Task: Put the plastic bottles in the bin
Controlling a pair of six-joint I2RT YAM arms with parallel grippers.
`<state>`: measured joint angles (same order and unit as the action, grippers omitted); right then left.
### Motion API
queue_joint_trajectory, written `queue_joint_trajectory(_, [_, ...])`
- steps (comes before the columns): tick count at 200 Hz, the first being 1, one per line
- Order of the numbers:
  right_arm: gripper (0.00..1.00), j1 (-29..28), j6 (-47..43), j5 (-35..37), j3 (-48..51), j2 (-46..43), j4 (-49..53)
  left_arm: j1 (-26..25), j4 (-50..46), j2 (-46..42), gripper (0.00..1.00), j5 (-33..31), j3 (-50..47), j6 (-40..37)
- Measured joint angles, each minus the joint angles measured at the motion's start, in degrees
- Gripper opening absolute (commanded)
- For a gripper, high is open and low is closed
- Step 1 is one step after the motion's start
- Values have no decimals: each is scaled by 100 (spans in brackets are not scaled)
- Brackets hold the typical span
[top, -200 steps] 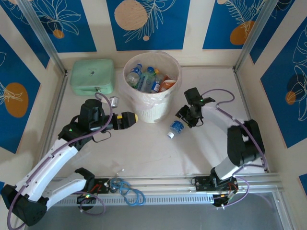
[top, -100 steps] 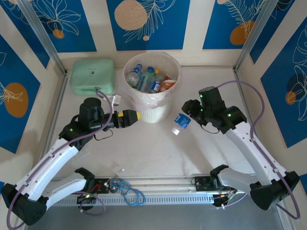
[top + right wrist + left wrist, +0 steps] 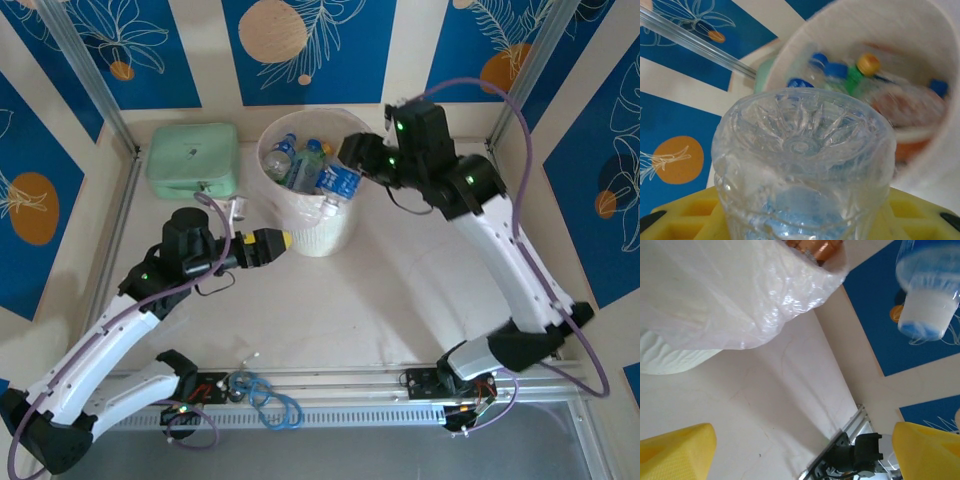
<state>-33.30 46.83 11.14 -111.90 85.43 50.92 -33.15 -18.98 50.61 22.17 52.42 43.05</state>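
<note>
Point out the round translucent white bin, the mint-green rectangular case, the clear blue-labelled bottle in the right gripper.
round white bin [image 3: 330, 238]: top external, front wall.
mint-green case [image 3: 190, 155]: top external, lid centre.
clear blue-labelled bottle [image 3: 343, 182]: top external, label.

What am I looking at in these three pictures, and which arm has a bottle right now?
You see two robot arms bolted to the near edge of a table, each ending in a two-finger gripper. The wide picture looks down from above and behind the arms. The other two pictures come from a camera on each wrist. On the table stand a round white bin, with several bottles inside, and a mint-green case. The right gripper is shut on a clear blue-labelled bottle, held above the bin's rim. The left gripper is open and empty, low beside the bin's wall.
</note>
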Motion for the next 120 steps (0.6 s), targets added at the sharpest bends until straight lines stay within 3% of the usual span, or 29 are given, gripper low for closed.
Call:
queue_joint_trajectory(80, [51,909,-343,-925,-2758,2350,715,0,-313,61,90,-385,0,-4])
queue_joint_trajectory(120, [63,953,-457,-1207,-3392,2935,1095,2,-315,181,89,-474,0,-7])
